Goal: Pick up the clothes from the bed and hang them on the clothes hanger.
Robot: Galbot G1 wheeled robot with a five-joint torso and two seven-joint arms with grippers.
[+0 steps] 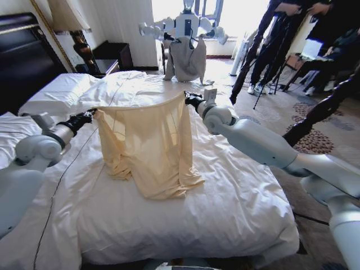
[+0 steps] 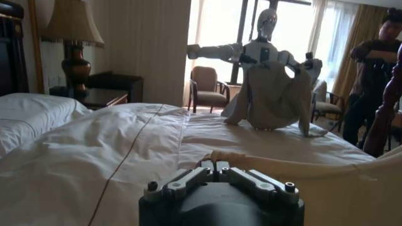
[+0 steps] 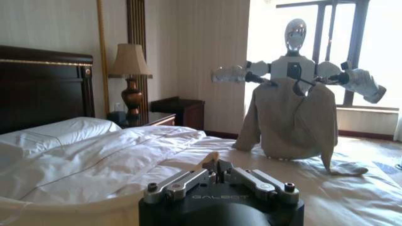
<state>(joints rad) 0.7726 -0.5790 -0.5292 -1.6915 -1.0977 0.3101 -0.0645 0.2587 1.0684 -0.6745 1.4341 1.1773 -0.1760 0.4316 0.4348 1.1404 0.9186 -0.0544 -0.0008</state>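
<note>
Right now, two robot arms are holding a pale yellow shirt (image 1: 149, 143) stretched between them above the bed (image 1: 236, 208). On the robot's left, the left claw (image 1: 91, 115) is pinching one end of the shirt's top edge, its fingers closed together on the cloth. On the robot's right, the right claw (image 1: 190, 100) is clamping the other end the same way. The top edge is running almost taut between them, sagging slightly, while the body of the shirt is hanging down and its lower folds are resting on the white duvet.

At the far end of the bed, another white robot (image 1: 185, 25) is standing with a grey-beige garment (image 1: 184, 61) draped from its arms. I cannot make out a hanger.

Judging from this, the lifting step is under way. Doing it well probably means raising both claws evenly, keeping the edge level and taut so neither pinch slips, until the trailing folds are clearing the duvet.
</note>
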